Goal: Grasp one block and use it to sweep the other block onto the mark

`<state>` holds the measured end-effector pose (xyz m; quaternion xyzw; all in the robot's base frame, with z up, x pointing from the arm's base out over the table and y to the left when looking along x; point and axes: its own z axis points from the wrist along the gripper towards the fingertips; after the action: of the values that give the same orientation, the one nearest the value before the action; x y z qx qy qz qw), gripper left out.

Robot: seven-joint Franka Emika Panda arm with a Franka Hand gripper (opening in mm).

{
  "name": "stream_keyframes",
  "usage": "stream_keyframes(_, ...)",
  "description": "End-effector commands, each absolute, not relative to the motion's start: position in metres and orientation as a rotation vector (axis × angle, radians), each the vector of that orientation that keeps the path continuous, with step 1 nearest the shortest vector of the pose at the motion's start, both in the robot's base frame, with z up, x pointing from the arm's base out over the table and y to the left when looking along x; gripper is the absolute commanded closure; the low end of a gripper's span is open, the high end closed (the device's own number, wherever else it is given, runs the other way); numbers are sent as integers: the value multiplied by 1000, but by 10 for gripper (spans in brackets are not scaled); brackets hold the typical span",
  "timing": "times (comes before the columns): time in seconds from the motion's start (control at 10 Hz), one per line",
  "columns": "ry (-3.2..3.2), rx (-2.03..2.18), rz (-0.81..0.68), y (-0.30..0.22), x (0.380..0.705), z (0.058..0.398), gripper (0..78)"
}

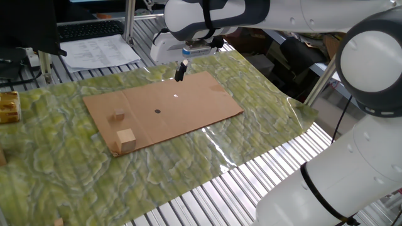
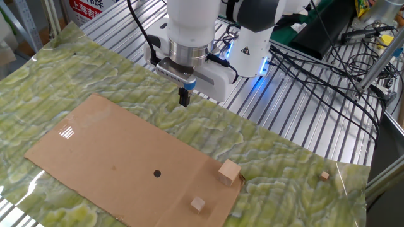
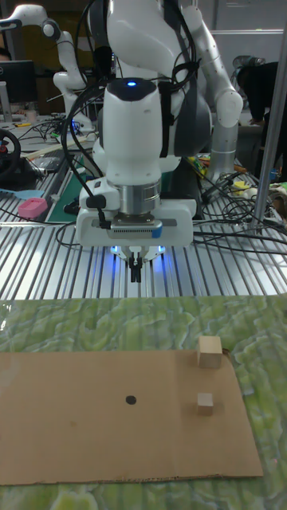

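Empty fingers pressed together above the cardboard's far edge.
The fingers (image 2: 184, 98) hang closed, well apart from both blocks; the pale cube (image 2: 230, 172) sits at the cardboard (image 2: 95, 145) corner, the small brown block (image 2: 198, 203) near it, away from the dark dot (image 2: 157, 173).

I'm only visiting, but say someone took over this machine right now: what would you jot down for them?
Gripper: fingers together, holding nothing, hovering over the far edge of the cardboard sheet.
Larger pale cube: sits at a corner of the sheet, untouched.
Small brown block: lies on the sheet near the cube, apart from it.
Dark dot: mid-sheet, nothing on it.
Done: nothing yet.
Left: grasp the cube, then use it to push the small block onto the dot.
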<state>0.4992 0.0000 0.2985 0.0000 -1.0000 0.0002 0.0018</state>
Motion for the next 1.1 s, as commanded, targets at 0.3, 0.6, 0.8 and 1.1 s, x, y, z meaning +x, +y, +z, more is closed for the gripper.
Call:
stream_keyframes(0.3, -3118, -57, 90, 0, 499, 298, 776)
stream_keyframes(0.6, -3105, -40, 35, 0, 499, 299, 776)
stream_keyframes(0.8, -3101, -30, 31, 0, 498, 298, 776)
stream_keyframes(1.1, -3105, -41, 31, 0, 495, 298, 776)
